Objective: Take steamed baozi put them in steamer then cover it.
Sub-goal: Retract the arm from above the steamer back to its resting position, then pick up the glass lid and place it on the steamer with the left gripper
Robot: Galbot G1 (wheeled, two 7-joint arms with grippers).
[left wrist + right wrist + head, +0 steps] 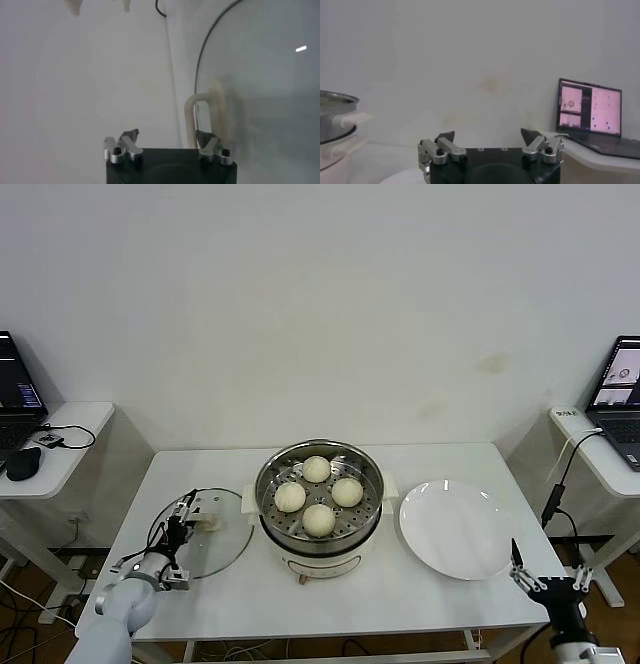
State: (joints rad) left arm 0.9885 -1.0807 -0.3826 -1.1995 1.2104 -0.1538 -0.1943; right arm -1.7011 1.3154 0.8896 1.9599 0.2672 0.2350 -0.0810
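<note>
The cover (200, 534) is lying flat on the counter (400, 594), left of the steamer (318, 502). Its bar handle (202, 117) is being straddled by the left pincer (182, 522), jaws apart; the right pincer (530, 576), parted, is being kept farther off.

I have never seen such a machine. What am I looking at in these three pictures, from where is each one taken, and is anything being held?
It is a robot with two arms, each ending in a gripper. The wide picture looks down from its head; the other two come from cameras on its wrists.

On the white table stands a steel steamer with four baozi already inside. Beside it, on the robot's right, lies an empty white plate. On its left lies the glass cover.

The left gripper is at the cover's cream handle, which stands between its fingers. They have not clearly closed on it, so nothing is lifted yet. The right gripper waits open near the plate, holding nothing.
</note>
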